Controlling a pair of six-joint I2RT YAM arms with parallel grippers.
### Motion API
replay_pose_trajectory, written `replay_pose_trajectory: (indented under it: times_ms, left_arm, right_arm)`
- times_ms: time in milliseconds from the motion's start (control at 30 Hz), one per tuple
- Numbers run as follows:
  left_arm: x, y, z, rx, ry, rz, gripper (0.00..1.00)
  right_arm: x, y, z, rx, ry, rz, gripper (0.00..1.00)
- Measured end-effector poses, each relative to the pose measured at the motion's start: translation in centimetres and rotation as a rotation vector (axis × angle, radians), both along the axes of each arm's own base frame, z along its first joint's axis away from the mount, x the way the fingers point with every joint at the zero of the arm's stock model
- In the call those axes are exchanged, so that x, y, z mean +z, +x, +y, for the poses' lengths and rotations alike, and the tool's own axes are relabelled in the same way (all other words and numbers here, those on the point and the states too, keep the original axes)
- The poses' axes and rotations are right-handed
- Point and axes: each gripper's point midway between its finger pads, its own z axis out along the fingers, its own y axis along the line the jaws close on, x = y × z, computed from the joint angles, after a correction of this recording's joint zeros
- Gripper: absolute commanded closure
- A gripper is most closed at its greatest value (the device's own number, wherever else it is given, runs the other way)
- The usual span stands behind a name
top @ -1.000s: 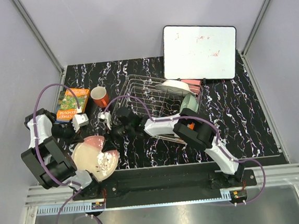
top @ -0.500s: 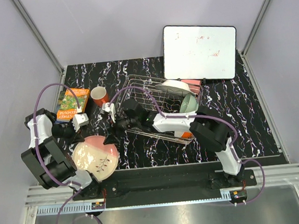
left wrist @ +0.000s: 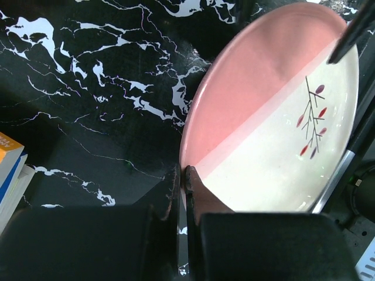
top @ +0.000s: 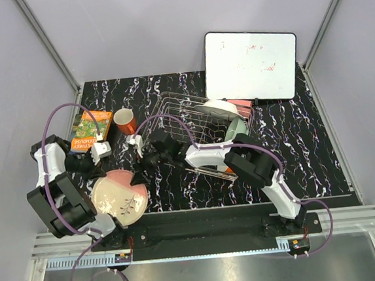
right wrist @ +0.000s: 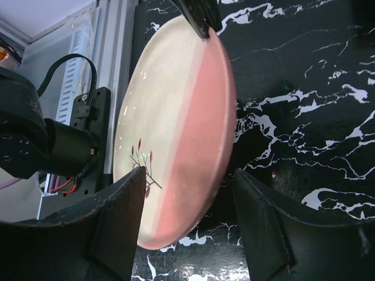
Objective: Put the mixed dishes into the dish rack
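My left arm folds back from its base and bends in low over the near-left part of the black marbled table [top: 308,163]; its wrist points down and to the right. My left gripper [left wrist: 186,175] is pressed together on the rim of the pink-and-cream plate [top: 117,199], one finger on each face, pinching where the pink half meets the cream. The plate sits near my left base, its twig motif facing up; it looks tilted, though I cannot tell whether its lower edge rests on the table.

My right arm stretches far across to the left, forearm lying low in front of the dish rack [top: 178,108]; my right gripper [right wrist: 187,187] stands spread wide, its fingers [right wrist: 126,216] straddling the opposite edge of the same plate, with a gap showing on the pink side.

The rack stands mid-table with a white plate [top: 214,108] and a pale green bowl [top: 236,131] in its right end; the orange-red mug [top: 125,121] waits upright on the table left of it, beside the green-orange book [top: 91,130]; the whiteboard [top: 251,64] leans behind.
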Motion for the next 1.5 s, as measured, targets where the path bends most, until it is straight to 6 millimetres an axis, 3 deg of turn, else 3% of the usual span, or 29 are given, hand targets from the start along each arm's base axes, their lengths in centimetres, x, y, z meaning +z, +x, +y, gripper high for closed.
replay_pose_trajectory:
  times_ms: [467, 667, 800, 900, 1000, 1100, 1200, 1300, 1333, 1400, 1500]
  left_arm:
    - [0.5, -0.4, -0.3, -0.017, 0.004, -0.009, 1.00]
    - [0.5, -0.4, -0.4, -0.018, 0.003, -0.008, 1.00]
    - [0.5, -0.5, -0.3, -0.016, 0.003, -0.001, 1.00]
    - [0.5, -0.5, -0.4, -0.017, 0.003, -0.001, 1.00]
    - [0.7, -0.6, -0.4, -0.017, -0.001, 0.004, 1.00]
    - [1.0, -0.9, -0.4, -0.015, -0.001, 0.012, 1.00]
    - [1.1, -0.9, -0.4, -0.013, 0.000, 0.014, 1.00]
    - [1.3, -1.0, -0.4, 0.002, -0.004, 0.028, 0.55]
    - [1.5, -0.8, -0.4, 0.015, -0.011, 0.031, 0.02]
    - [2.4, 0.2, 0.0, 0.049, -0.028, 0.016, 0.01]
    - [5.0, 3.6, 1.8, 0.134, -0.063, -0.070, 0.01]
  right_arm:
    - [-3.0, -0.7, 0.5, 0.018, -0.048, 0.081, 0.44]
    - [-2.4, -2.1, 1.4, 0.081, -0.043, 0.094, 0.50]
    - [-2.7, -2.1, 1.8, 0.089, -0.053, 0.103, 0.60]
    - [-3.0, -1.9, 2.0, 0.086, -0.057, 0.110, 0.76]
    - [-3.0, -1.9, 1.9, 0.063, -0.081, 0.177, 1.00]
    - [-2.9, -2.0, 1.8, 0.002, -0.127, 0.284, 1.00]
    - [-2.8, -2.1, 1.8, 0.011, -0.121, 0.283, 1.00]
    - [-2.8, -2.1, 1.8, 0.020, -0.118, 0.271, 1.00]
    - [-2.7, -2.1, 1.7, 0.021, -0.117, 0.265, 1.00]
    - [-2.3, -2.2, 1.5, 0.022, -0.105, 0.231, 1.00]
    - [-1.3, -2.9, 0.7, 0.033, -0.086, 0.153, 1.00]
